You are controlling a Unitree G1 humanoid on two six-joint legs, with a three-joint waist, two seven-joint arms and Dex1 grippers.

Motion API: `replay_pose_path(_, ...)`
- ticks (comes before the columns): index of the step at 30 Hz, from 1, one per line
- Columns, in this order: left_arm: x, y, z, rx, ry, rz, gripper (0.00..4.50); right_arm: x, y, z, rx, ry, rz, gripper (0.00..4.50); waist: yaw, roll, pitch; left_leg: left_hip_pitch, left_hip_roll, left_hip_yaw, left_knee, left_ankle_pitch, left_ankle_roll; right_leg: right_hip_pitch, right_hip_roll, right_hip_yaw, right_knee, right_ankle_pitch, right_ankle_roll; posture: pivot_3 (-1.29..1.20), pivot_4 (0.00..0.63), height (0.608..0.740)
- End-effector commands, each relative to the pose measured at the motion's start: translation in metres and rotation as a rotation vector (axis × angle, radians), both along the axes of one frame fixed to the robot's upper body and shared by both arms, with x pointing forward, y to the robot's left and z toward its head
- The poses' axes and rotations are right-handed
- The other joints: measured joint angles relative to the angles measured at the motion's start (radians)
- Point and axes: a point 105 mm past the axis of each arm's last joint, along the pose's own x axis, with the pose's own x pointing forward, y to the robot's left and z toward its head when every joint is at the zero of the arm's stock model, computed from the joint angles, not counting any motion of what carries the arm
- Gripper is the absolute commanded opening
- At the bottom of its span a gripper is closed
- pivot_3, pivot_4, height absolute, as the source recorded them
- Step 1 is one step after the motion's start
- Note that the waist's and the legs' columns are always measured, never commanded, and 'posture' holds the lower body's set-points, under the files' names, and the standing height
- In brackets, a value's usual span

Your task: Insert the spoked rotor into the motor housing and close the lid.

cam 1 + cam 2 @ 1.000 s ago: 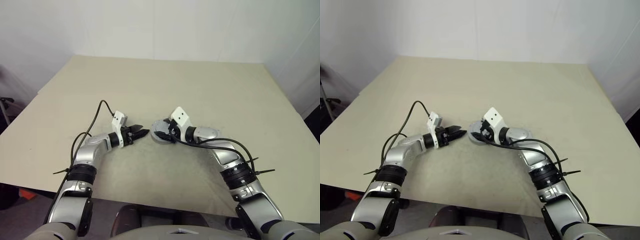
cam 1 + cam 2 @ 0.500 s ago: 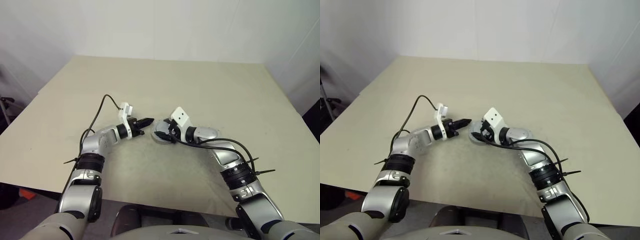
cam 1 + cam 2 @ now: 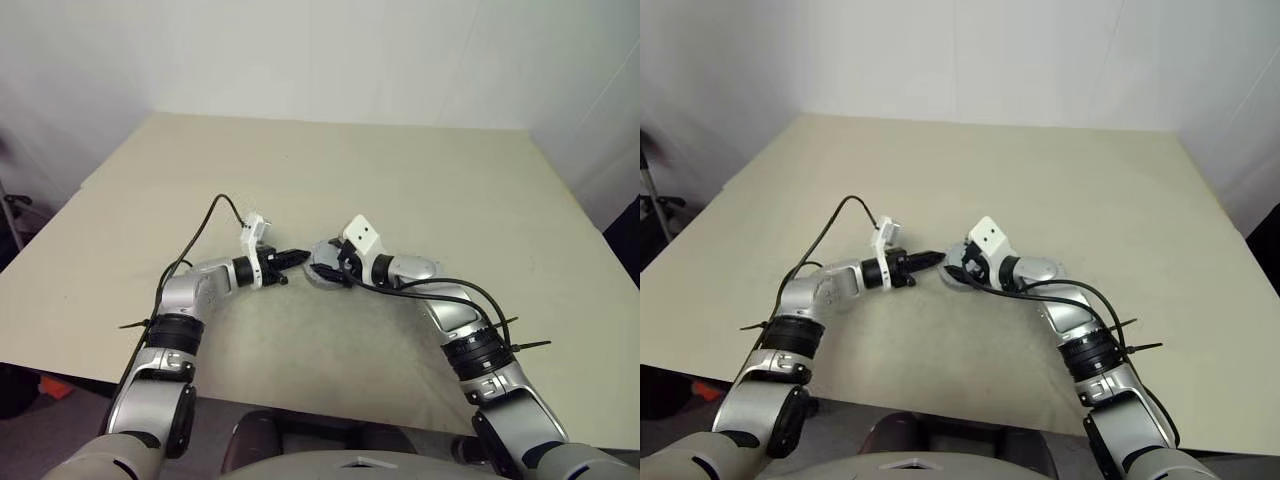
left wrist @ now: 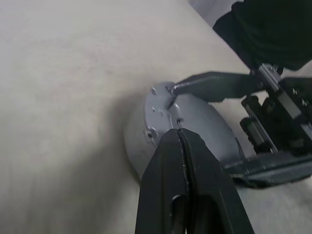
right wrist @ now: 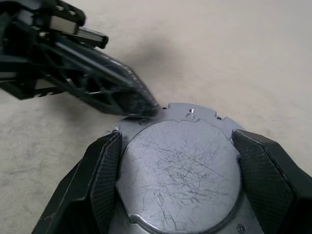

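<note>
Two grippers meet at motor housing (image 5: 178, 170): my right gripper (image 5: 178, 190) straddles its sides, fingers apart; left gripper (image 4: 179, 136), pinched together, tip touching near rim.

No readable text, label, brand, number or sign anywhere: none on the scratched grey metal disc (image 5: 178, 170), none on the worktop (image 3: 420, 170), none on the white wrist blocks (image 3: 363, 236).
</note>
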Motion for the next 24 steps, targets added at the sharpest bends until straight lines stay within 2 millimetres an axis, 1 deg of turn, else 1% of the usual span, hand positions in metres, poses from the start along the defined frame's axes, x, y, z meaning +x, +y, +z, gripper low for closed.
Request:
replay_pose_path(1, -0.009, -0.002, -0.015, 0.046, 0.056, -0.016, 0.03, 0.000, -0.009, -0.013, -0.040, 0.042, -0.037, 3.15, 0.002, 0.000, 0.000, 0.001, 0.000, 0.000, 0.000, 0.000, 0.000, 0.001, 0.000, 0.000, 0.000, 0.000, 0.000, 0.00, 0.000, 0.740)
replay_pose_path(7, -0.010, -0.003, -0.020, 0.069, 0.070, -0.009, 0.03, 0.001, -0.011, -0.013, -0.030, 0.053, -0.045, 3.15, 0.005, 0.000, -0.001, 0.003, 0.000, 0.000, 0.000, 0.000, 0.000, 0.003, 0.000, 0.000, 0.000, 0.000, 0.000, 0.00, 0.000, 0.740)
replay_pose_path(9, -0.009, -0.002, -0.021, 0.081, 0.069, 0.000, 0.03, -0.001, -0.009, -0.011, -0.016, 0.057, -0.023, 3.15, 0.008, 0.000, -0.002, 0.003, 0.000, 0.000, 0.000, 0.000, 0.000, 0.003, 0.000, 0.000, 0.000, 0.000, 0.000, 0.00, 0.000, 0.740)
replay_pose_path(10, -0.008, -0.002, -0.021, 0.086, 0.068, 0.004, 0.00, -0.002, -0.008, -0.008, -0.007, 0.055, -0.014, 3.88, 0.010, 0.000, -0.002, 0.003, 0.000, 0.000, 0.000, 0.000, 0.000, 0.003, 0.000, 0.000, 0.000, 0.000, 0.000, 0.00, 0.000, 0.740)
replay_pose_path(12, -0.007, -0.001, -0.022, 0.089, 0.067, 0.008, 0.00, -0.003, -0.007, -0.002, 0.005, 0.033, -0.004, 4.46, 0.011, 0.000, -0.002, 0.003, 0.000, 0.000, 0.000, 0.000, 0.000, 0.003, 0.000, 0.000, 0.000, 0.000, 0.000, 0.00, 0.000, 0.740)
replay_pose_path(17, -0.008, -0.001, -0.023, 0.092, 0.065, 0.010, 0.00, -0.015, -0.006, 0.029, 0.091, -0.014, 0.050, 4.46, 0.013, 0.000, -0.002, 0.003, 0.000, 0.000, 0.000, 0.000, 0.000, 0.003, 0.000, 0.000, 0.000, 0.000, 0.000, 0.00, 0.000, 0.740)
replay_pose_path(18, -0.008, -0.001, -0.023, 0.092, 0.065, 0.010, 0.00, -0.016, -0.006, 0.032, 0.102, -0.015, 0.054, 4.46, 0.013, 0.000, -0.002, 0.003, 0.000, 0.000, 0.000, 0.000, 0.000, 0.002, 0.000, 0.000, 0.000, 0.000, 0.000, 0.00, 0.000, 0.740)
replay_pose_path(21, -0.009, -0.001, -0.024, 0.093, 0.064, 0.013, 0.00, -0.017, -0.019, 0.052, 0.233, 0.010, 0.005, 4.46, 0.015, 0.000, -0.002, 0.001, 0.000, 0.000, -0.001, 0.000, 0.000, 0.001, 0.000, 0.000, -0.001, 0.000, 0.000, 0.00, 0.000, 0.740)
replay_pose_path(22, -0.009, -0.001, -0.024, 0.091, 0.065, 0.015, 0.00, -0.013, -0.027, 0.054, 0.275, 0.040, -0.047, 4.46, 0.016, 0.000, -0.002, 0.001, 0.000, 0.000, -0.001, 0.000, 0.000, 0.001, 0.000, 0.000, -0.001, 0.000, 0.000, 0.00, 0.000, 0.740)
replay_pose_path(24, -0.010, -0.001, -0.025, 0.088, 0.066, 0.017, 0.00, -0.003, -0.045, 0.048, 0.325, 0.108, -0.168, 4.46, 0.017, 0.000, -0.002, 0.002, 0.000, 0.000, -0.001, -0.001, 0.000, 0.001, 0.000, 0.000, -0.001, 0.000, 0.000, 0.00, 0.000, 0.740)
